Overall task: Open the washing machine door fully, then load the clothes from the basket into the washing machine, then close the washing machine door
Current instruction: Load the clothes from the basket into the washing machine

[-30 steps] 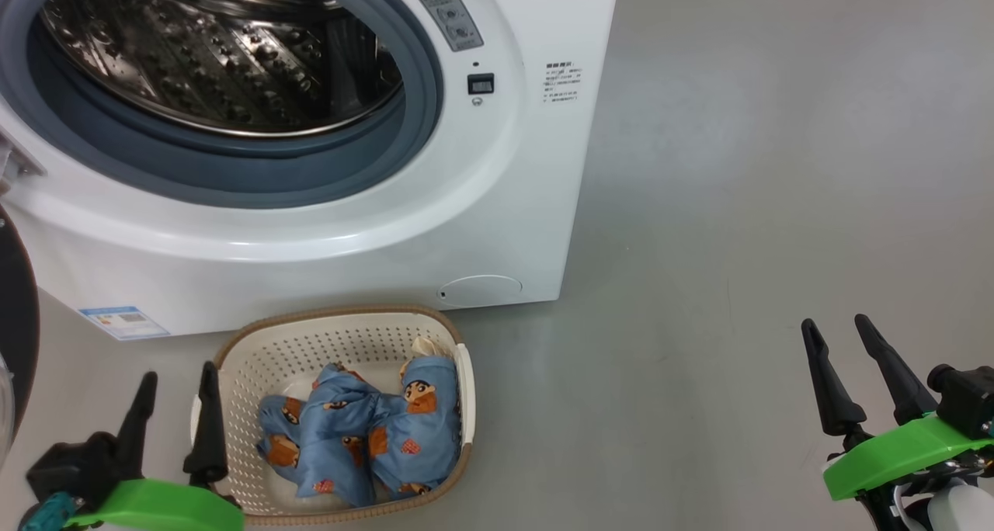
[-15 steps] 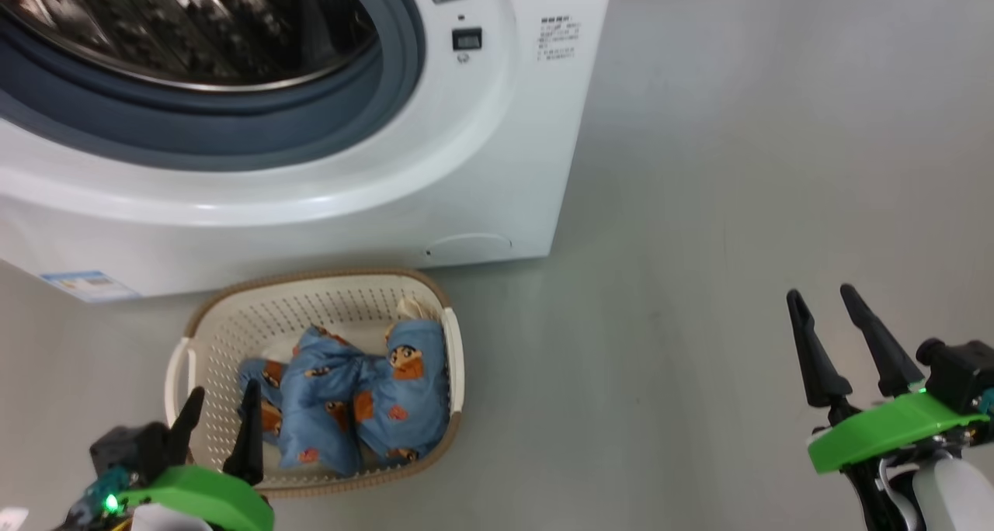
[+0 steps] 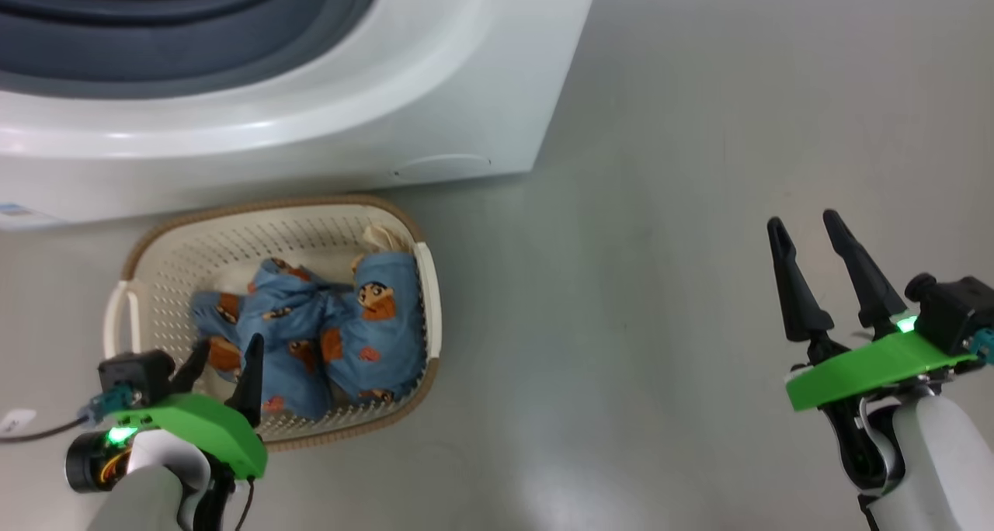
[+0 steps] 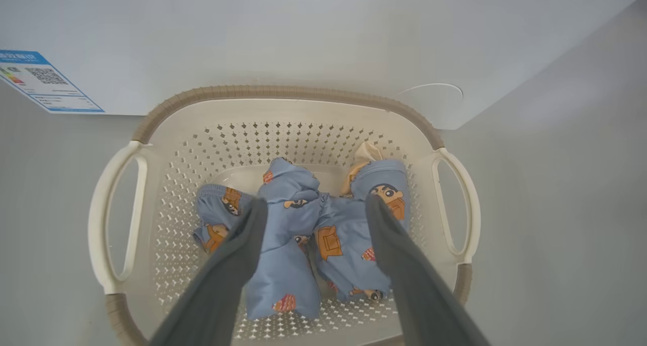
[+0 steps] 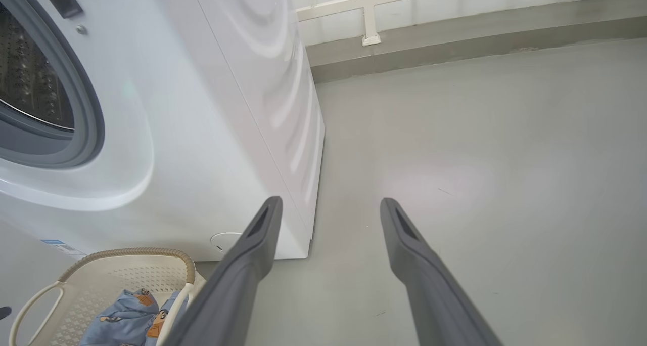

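The cream basket [image 3: 159, 259] [image 4: 283, 113] [image 5: 121, 267] stands on the floor just in front of the white washing machine [image 3: 326, 127] [image 5: 202, 113]. Blue printed clothes [image 3: 342, 337] [image 4: 303, 234] [image 5: 129, 318] lie bunched in its bottom. My left gripper [image 3: 229, 348] [image 4: 313, 207] hangs open over the basket's near side, fingers above the clothes and not touching them. Far to the right, over bare floor, my right gripper [image 3: 804, 228] [image 5: 328, 204] is open and holds nothing. The drum opening [image 5: 30, 83] stands uncovered; the washing machine door is out of view.
Grey floor [image 3: 660, 205] spreads to the right of the machine. A low kerb and white railing [image 5: 455, 27] run along the far side. A blue label [image 4: 43, 80] and a round flap [image 3: 443, 166] sit low on the machine's front.
The head camera has tilted down, so the machine slid up the picture. My left gripper has come in over the basket's near edge above the clothes. Both grippers stayed open.
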Controlling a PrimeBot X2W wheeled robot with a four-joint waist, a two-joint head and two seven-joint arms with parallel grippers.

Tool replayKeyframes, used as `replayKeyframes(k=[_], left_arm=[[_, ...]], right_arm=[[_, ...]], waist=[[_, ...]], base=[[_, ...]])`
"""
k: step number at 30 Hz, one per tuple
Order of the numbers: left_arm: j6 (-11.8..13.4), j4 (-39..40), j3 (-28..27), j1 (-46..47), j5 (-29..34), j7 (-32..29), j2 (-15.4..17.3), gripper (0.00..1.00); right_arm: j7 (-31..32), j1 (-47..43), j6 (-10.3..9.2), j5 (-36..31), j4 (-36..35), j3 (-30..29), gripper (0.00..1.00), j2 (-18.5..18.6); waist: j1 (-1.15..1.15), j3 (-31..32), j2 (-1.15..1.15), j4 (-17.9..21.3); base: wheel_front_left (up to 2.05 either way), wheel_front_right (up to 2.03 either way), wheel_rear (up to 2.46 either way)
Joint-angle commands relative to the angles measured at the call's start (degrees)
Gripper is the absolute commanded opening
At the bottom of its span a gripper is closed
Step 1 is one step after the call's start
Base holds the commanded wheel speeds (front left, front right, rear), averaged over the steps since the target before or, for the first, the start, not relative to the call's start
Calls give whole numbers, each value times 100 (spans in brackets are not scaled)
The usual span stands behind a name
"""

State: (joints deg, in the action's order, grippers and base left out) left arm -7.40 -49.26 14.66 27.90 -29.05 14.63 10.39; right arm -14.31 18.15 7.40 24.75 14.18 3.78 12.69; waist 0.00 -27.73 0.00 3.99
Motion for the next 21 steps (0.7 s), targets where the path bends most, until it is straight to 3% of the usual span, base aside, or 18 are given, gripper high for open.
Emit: replayKeyframes(k=[1, 21], left_arm=[[-9, -8, -103, 90, -69, 37, 222, 100], [-9, -1580, 1304, 1555, -1297, -28, 793, 100]], right_arm=[[-69, 22, 9, -51, -142, 137, 100, 10], [-69, 715, 9, -142, -377, 364, 100, -181]], waist=[[0, -310, 0, 116], [0, -1422, 0, 382]], base=[[0, 0, 0], [0, 0, 0]])
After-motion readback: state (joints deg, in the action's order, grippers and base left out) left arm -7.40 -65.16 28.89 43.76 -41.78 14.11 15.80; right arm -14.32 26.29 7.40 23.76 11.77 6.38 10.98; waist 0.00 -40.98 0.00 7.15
